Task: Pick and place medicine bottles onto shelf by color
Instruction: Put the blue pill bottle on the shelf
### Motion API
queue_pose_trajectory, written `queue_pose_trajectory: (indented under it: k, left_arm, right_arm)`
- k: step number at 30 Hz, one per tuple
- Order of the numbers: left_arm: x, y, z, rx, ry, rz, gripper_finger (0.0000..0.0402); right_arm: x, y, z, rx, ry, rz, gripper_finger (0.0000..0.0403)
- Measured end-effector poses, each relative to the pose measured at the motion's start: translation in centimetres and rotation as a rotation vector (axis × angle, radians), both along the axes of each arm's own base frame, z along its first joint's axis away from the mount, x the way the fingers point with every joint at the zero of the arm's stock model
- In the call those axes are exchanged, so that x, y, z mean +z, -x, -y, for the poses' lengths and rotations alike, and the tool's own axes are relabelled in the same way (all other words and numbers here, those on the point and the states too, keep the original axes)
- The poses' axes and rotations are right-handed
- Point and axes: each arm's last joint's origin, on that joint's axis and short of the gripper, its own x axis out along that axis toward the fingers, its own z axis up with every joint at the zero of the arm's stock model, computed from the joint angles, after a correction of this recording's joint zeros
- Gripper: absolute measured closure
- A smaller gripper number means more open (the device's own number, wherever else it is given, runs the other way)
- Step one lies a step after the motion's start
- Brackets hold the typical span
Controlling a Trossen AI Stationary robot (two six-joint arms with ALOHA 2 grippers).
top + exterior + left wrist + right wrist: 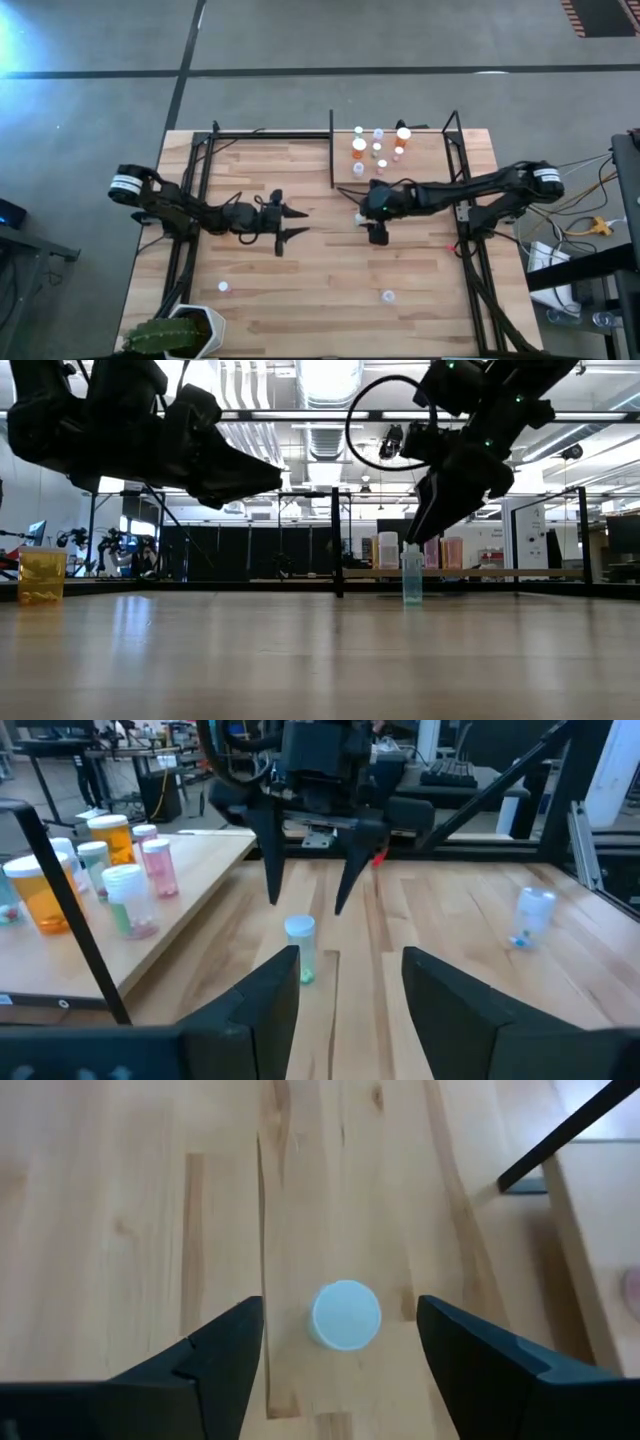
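The right pincer (pixel 340 1355) hangs above the table (pixel 130 1200) with its fingers spread wide and nothing between them. Directly below the gap stands a small bottle (pixel 346 1316), upright; only its pale round cap shows from above, so its body is hidden there. In the low view the same bottle (pixel 412 574) reads as a pale bluish body under a white cap, standing free, with the dark fingers just above it and apart from it.

The left pincer (pixel 290 222) waits well apart from that bottle, also spread open and empty, facing it across the table. Past its fingers a second loose bottle (pixel 531 913) stands off to one side, too blurred to give its colour with confidence.

Farther off, beyond the right pincer, the shelf (pixel 345 150) carries a cluster of bottles (pixel 376 150): orange, pinkish and greenish bodies with white caps, partly overlapping each other so their count is unclear. One more small bottle sits near the table's front edge, and a potted plant (pixel 175 335) is cut off at the corner.
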Motion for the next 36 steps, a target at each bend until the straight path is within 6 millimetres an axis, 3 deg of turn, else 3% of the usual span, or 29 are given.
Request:
queue_pose_trajectory:
  k: [12, 20, 29, 36]
  left_arm:
    - [-0.2, 0.0, 0.1, 0.0, 0.021, -0.006, 0.024]
    - [-0.2, -0.1, 0.1, 0.0, 0.021, -0.01, 0.024]
    - [-0.3, 0.0, 0.3, -0.01, 0.022, -0.012, 0.024]
    - [-0.3, 0.0, 0.4, -0.012, 0.022, -0.013, 0.024]
  right_arm:
    - [-1.3, -0.5, 0.2, -0.006, 0.022, -0.045, 0.0177]
    - [-2.3, -1.0, 0.2, -0.005, 0.019, -0.057, 0.0222]
    - [-2.3, -1.0, 0.2, -0.006, 0.02, -0.051, 0.0293]
    - [-1.2, -0.6, 0.2, -0.006, 0.02, -0.031, 0.029]
